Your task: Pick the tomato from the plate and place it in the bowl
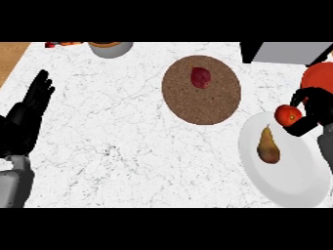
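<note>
Now right robot hand (pixel 326 108) curled round tomato (pixel 288 114) (round, long axis unclear), over plate (pixel 299 181) rim.

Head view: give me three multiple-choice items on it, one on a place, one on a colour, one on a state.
1. Where is the tomato?
A. in the right hand, at the plate's far rim
B. on the mat
C. in the bowl

2. What colour is the plate under the pear?
A. brown
B. white
C. red

3. How is the left hand?
A. shut on a spoon
B. open, holding nothing
C. curled into a fist

Answers:
1 A: the fingers curl round it, short of the bowl.
2 B: the pear lies on white.
3 B: its fingers are straight, at the view's left.
</note>
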`<state>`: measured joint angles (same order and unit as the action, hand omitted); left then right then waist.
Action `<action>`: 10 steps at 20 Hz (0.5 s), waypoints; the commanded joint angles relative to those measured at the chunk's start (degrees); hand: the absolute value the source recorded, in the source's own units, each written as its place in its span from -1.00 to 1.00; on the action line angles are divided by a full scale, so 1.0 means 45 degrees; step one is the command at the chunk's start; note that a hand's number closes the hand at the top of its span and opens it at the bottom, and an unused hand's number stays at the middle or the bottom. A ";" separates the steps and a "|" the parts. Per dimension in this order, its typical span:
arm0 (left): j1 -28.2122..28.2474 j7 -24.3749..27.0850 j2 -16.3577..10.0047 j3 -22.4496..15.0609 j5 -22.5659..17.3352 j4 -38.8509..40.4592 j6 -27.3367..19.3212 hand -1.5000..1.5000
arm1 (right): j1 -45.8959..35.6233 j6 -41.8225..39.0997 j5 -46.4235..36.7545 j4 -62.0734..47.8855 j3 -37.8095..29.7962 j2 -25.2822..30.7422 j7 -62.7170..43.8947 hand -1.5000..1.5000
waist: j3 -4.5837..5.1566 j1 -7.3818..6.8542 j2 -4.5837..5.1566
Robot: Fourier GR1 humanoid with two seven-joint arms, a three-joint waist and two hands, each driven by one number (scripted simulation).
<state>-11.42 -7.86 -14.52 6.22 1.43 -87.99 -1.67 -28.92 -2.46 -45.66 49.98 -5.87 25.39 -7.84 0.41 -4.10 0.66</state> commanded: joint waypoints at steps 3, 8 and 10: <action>-0.0183 -0.0130 0.0014 0.0125 0.0047 0.0159 -0.0177 0.00 | -0.3022 0.2184 -0.2911 0.0497 0.0693 -0.0683 -0.5876 1.00 | -0.0025 0.0154 -0.0153; 0.0273 0.0222 -0.0104 0.0379 -0.0057 0.0234 -0.0060 0.00 | -0.4821 0.3127 -0.4438 0.1345 0.0871 -0.1049 -0.8554 1.00 | -0.0062 0.0599 -0.0180; -0.0126 -0.0070 0.0268 0.0198 0.0321 0.0400 -0.0644 0.00 | -0.5560 0.3344 -0.4711 0.1250 0.0793 -0.1458 -0.9330 1.00 | -0.0076 0.0707 -0.0131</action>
<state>-10.51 -7.75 -14.14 6.88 1.83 -87.48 -2.65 -47.86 10.36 -62.84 54.34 -2.93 21.37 -41.38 0.17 -2.08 0.00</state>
